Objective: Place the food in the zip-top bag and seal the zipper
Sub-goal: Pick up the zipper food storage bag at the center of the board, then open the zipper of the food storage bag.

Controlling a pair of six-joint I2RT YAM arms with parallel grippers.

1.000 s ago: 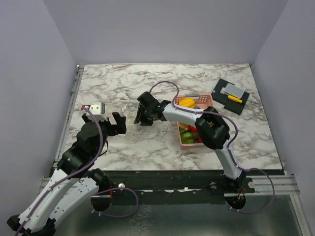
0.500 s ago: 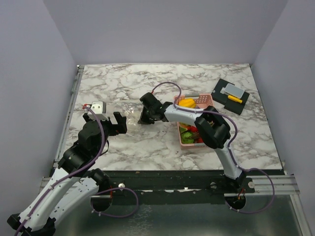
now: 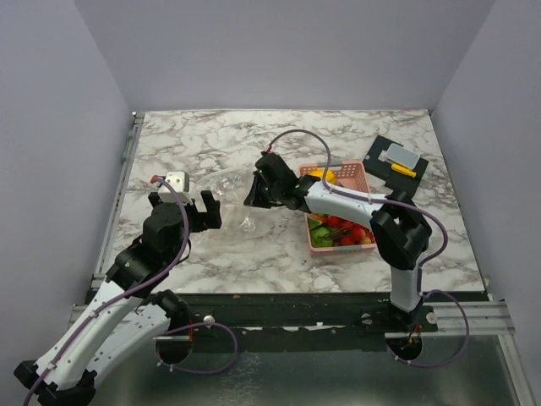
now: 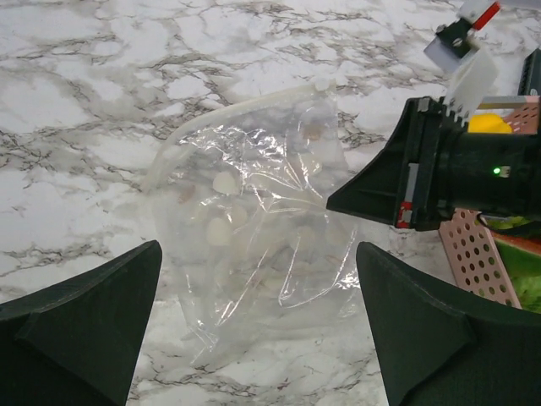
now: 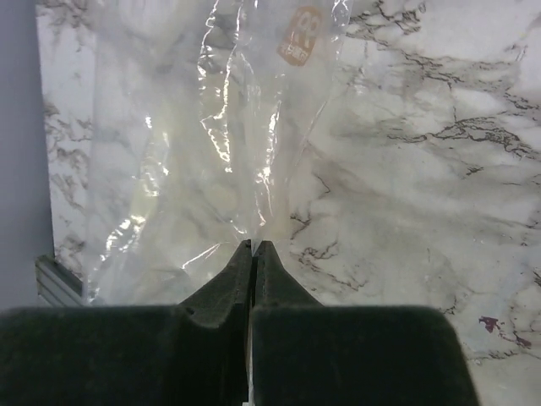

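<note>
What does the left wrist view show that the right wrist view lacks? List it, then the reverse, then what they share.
Left wrist only: the open left tool, the zipper strip, the pink basket with a yellow toy food. Right wrist only: an orange printed label on the zip-top bag, and the wall. Both: the clear zip-top bag on the marble table, pinched by the shut right tool.

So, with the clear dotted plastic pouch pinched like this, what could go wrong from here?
1. The right gripper is shut on a thin fold of the clear dotted plastic pouch; the slick film could slip out.
2. The open left gripper faces the crumpled pouch and might pinch both walls, keeping the mouth closed.
3. The colourful plastic toy food sits in the pink perforated basket; with the right arm on the pouch, only the left is free to load it.
</note>
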